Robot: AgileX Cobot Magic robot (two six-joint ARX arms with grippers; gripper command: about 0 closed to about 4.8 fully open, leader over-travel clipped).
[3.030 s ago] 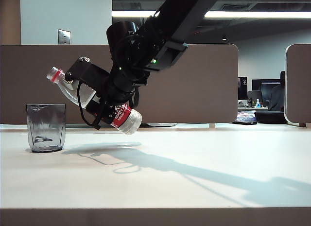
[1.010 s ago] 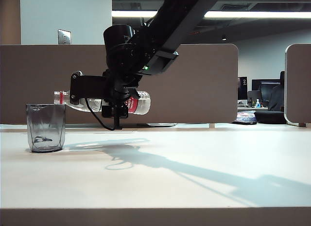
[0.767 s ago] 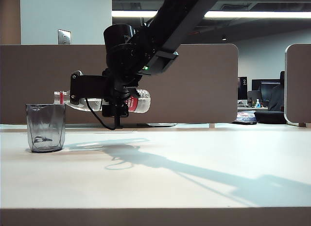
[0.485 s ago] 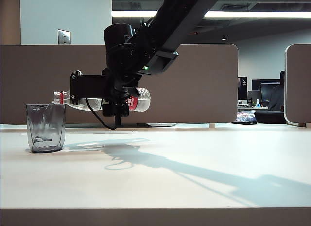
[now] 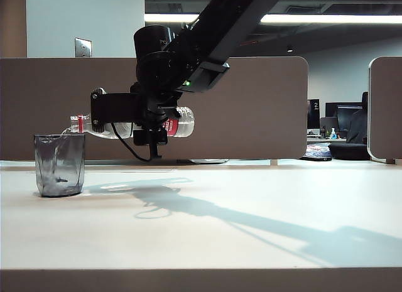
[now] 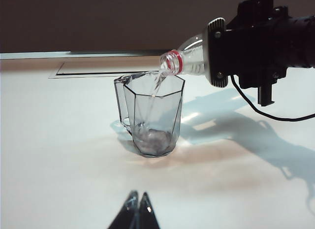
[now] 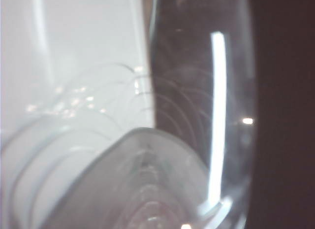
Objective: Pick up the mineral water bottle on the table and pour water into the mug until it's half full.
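- Right hand point(image 5: 135, 119), black and blocky, hangs above the left part of the bench point(image 5: 251, 216), clamped around the middle of the mineral water bottle point(image 5: 179, 122); a grip at mid-body likely lets a roll of the wrist tip the bottle without it swinging.
- In the right wrist view only blurred clear plastic of the bottle point(image 7: 187, 115) fills the picture, pressed close to the camera, which fits a firm hold.
- Bottle's long axis lies close to level, neck a touch lower than the base. The open mouth with its red neck ring point(image 6: 175, 62) points toward the mug, the base points away toward the arm.
- The mouth sits just above the mug's rim and slightly inside its edge, not touching it, so the flow lands inside rather than on the bench.
- Thin stream of water point(image 6: 157, 83) falls from the mouth down into the mug point(image 6: 153, 113).
- The mug, smoky grey and faceted, stands upright on the bench at the far left of the exterior view. Only a shallow pool shows at its bottom, so by my judgement half full is well off.
- Left hand point(image 6: 137, 212) shows only as two dark fingertips pressed together, holding nothing, low and near its camera, well apart from the mug; it seems parked out of the way.
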